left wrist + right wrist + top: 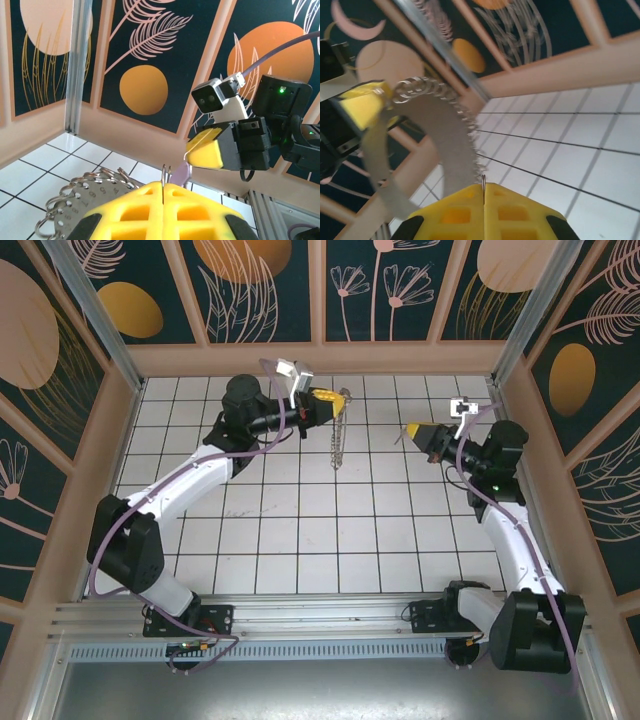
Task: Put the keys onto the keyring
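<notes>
My left gripper [338, 398] is raised over the far middle of the tiled floor. It is shut on one wire loop of the keyring [338, 440], a flat grey hoop fringed with small wire rings that hangs straight down from it. In the left wrist view the yellow pads [150, 205] press together on that loop, with the numbered hoop [70, 212] at lower left. My right gripper [412, 429] hovers a short way to the right, shut. A thin wire loop shows between its pads [465, 210], and a small pale key [180, 175] dangles at its tip. The hoop [445, 135] fills the gap ahead.
The white tiled floor [300, 530] is fenced by beige walls with dark leaf-pattern panels [260, 280]. An aluminium post [90, 310] stands in the far left corner. Both arm bases [330, 615] sit on the rail at the near edge.
</notes>
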